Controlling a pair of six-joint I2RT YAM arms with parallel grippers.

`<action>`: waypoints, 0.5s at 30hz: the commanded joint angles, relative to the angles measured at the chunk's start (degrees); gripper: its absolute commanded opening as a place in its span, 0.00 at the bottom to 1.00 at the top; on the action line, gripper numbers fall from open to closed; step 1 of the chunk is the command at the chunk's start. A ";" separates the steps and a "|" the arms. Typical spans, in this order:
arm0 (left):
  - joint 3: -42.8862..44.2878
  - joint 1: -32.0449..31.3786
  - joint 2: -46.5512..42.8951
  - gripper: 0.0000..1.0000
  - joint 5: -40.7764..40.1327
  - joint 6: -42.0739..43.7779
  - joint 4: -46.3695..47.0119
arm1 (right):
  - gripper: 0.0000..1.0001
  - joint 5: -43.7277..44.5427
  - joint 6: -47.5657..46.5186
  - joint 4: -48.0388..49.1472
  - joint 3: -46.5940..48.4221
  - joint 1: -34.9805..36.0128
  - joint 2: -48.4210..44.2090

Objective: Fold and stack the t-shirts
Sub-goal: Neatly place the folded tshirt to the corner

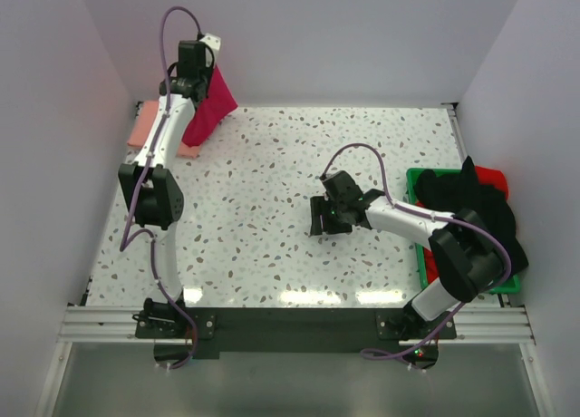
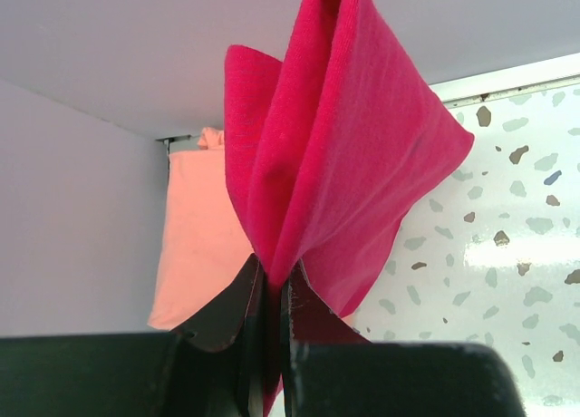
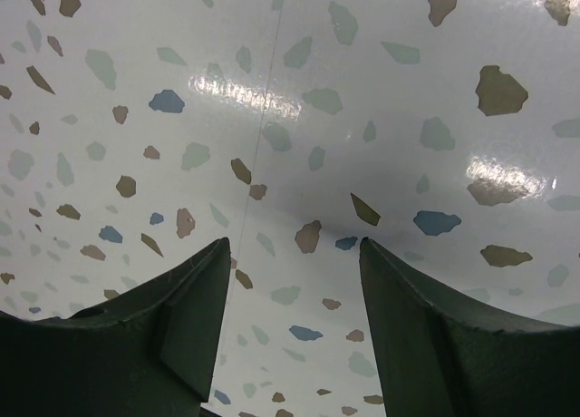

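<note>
Left hand (image 2: pixel 272 276) pinches soft crimson shirt (image 2: pixel 353 154), bunched in folds; right hand (image 3: pixel 292 247) stands wide.

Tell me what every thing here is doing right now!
red t-shirt: bunched in folds, held up off the table
pink t-shirt: folded, lying flat in the far left corner
left gripper: shut on the red t-shirt
right gripper: open, empty, over the bare table
green tray: at the right edge, with clothes in it
black cloth: piled loosely in the green tray
</note>
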 commanded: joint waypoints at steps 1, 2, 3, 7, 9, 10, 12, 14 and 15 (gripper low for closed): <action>3.48 -0.80 -4.14 0.00 -1.12 -1.19 1.68 | 0.62 1.24 -0.82 1.86 -0.39 0.25 -2.24; 3.48 -0.88 -4.14 0.00 -1.20 -1.28 1.59 | 0.62 1.24 -0.91 1.86 -0.39 0.25 -2.32; 3.48 -0.97 -4.22 0.00 -1.38 -1.28 1.50 | 0.62 1.24 -0.82 1.86 -0.39 0.25 -2.24; 3.40 -1.23 -4.58 0.00 -1.55 -1.37 1.15 | 0.62 1.16 -0.82 1.77 -0.57 0.25 -2.67; 3.40 -1.59 -4.75 0.00 -1.73 -1.63 1.06 | 0.62 1.15 -0.82 1.77 -0.75 0.25 -2.85; 3.40 -1.68 -4.93 0.00 -1.82 -1.63 1.06 | 0.62 1.24 -0.82 1.77 -0.83 0.25 -3.11; 3.57 -1.85 -5.10 0.00 -1.91 -1.80 0.97 | 0.62 1.33 -0.82 1.77 -0.92 0.25 -3.29; 3.75 -2.03 -5.37 0.00 -1.82 -2.07 0.80 | 0.62 1.51 -0.91 1.77 -1.01 0.25 -3.64; 3.66 -2.11 -5.28 0.00 -1.91 -2.07 0.80 | 0.62 1.42 -0.91 1.68 -1.10 0.25 -3.82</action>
